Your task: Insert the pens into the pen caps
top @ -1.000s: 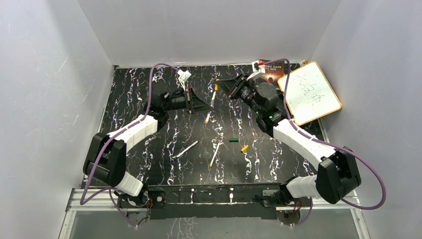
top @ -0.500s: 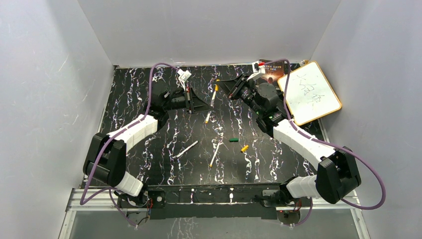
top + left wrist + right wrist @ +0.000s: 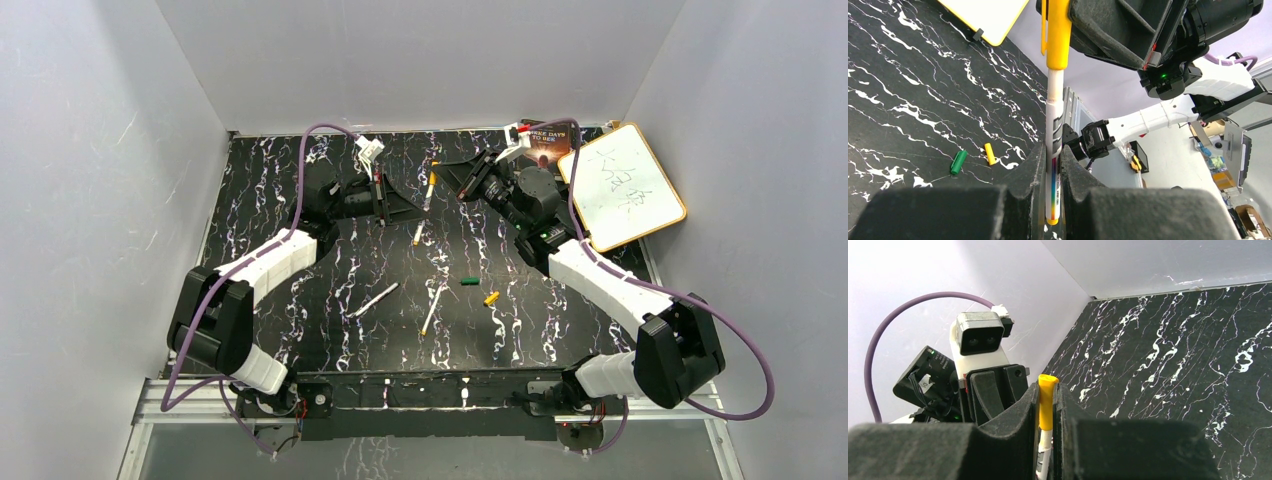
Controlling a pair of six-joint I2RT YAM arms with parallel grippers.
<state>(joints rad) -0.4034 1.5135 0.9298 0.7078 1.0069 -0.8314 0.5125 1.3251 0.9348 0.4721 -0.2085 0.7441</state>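
A whitish pen (image 3: 1053, 125) stands upright in my left gripper (image 3: 1052, 167), which is shut on its lower barrel. A yellow pen cap (image 3: 1058, 40) covers the pen's upper end. My right gripper (image 3: 1047, 405) is shut on that cap (image 3: 1046, 402), with the pale barrel showing just below it. From above, this pen (image 3: 426, 200) hangs between the left gripper (image 3: 405, 208) and the right gripper (image 3: 450, 170) over the far part of the table. Two more pens (image 3: 376, 299) (image 3: 433, 310) lie in the middle of the table. A green cap (image 3: 468, 282) and a yellow cap (image 3: 491, 298) lie to their right.
A whiteboard (image 3: 625, 185) with a yellow rim leans at the table's far right corner, with a dark printed card (image 3: 548, 140) behind the right arm. Grey walls close in the table on three sides. The loose green cap (image 3: 959, 161) and yellow cap (image 3: 990, 154) lie close together.
The right wrist has shifted very slightly. Both grippers keep their hold, and the loose pens and caps have not moved.
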